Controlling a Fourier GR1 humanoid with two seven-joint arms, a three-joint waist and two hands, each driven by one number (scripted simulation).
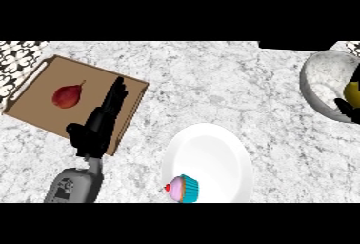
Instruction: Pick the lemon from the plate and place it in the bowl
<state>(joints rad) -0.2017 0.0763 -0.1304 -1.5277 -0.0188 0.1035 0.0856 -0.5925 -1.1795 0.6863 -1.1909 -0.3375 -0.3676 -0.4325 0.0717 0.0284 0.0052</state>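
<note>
A: Status, L to R?

B: Far left of the bench [211, 71] there's a brown tray [42, 105] w/ a red fruit [68, 96] on it, not part of the job. The robot's left hand [98, 126] lies over the tray's right edge, fingers straight & slightly spread, holding nothing. It looks idle.

A: And the plate?

B: Mid-frame, a white plate [211, 152]. Only a cupcake [184, 188] sits on it, at the lower-left rim. No lemon there, so the pick looks done.

A: Where's the lemon, then?

B: Far right, at the frame edge. The lemon [352, 90] shows w/in the outline of the bowl [320, 76]. The right hand [346, 107] is mostly cut off, but black fingers show above & below the lemon, curled round it. So it's gripped, not released.

A: In the bowl or over it?

B: Can't tell if it touches the bowl's floor. Judgement: pick & carry done, one step left, i.e. let go inside the bowl, then lift the hand clear w/o dragging the lemon out.
</note>
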